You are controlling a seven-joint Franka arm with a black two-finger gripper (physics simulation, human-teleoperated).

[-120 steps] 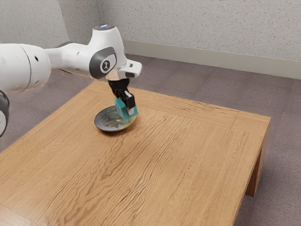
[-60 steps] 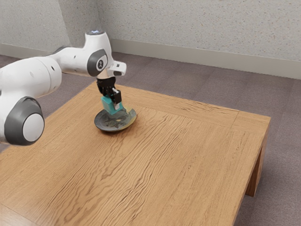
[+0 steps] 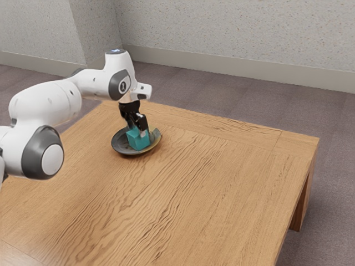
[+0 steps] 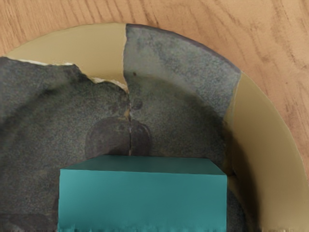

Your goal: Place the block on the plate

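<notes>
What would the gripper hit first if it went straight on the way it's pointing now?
Most likely the plate, by way of the block in the gripper, which points down over it. The block may already touch the plate; I can't tell if any gap is left.

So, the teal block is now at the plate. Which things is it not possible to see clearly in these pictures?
- Underside of the teal block: turned away in both views.
- Its full outline: exterior view, partly behind the hand; wrist view, cut off by the lower edge.
- Plate below it: covered by the block, both views.
- Base of the arm: cut off, exterior view's left edge.
</notes>
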